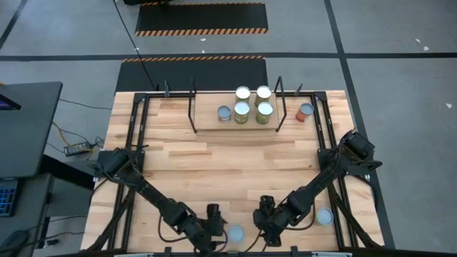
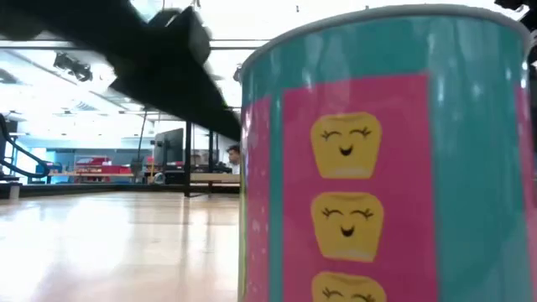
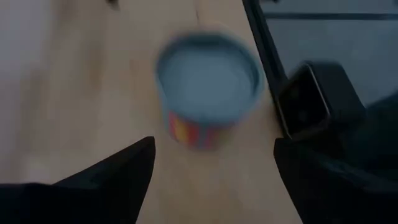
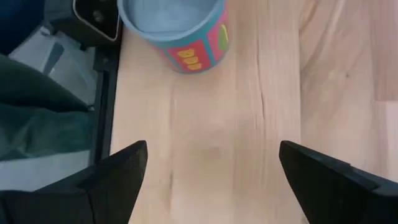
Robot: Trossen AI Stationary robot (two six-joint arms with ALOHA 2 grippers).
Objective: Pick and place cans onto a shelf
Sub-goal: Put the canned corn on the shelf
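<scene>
High view: five cans (image 1: 243,112) already stand on the shelf (image 1: 207,121), a sixth (image 1: 305,111) just beside its right frame on the worktop (image 1: 214,164). The left hand (image 1: 214,230), fingers spread and empty, sits at the near edge with a teal-and-pink can (image 1: 235,233) just ahead (another (image 1: 325,216) waits farther right). The right hand (image 1: 268,227) is nearby, likewise open and empty. The pick seems about to start: the left hand must straddle the can, then close.

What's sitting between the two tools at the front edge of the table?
A teal can stands between the left tool and right tool, seen in the high view.
</scene>
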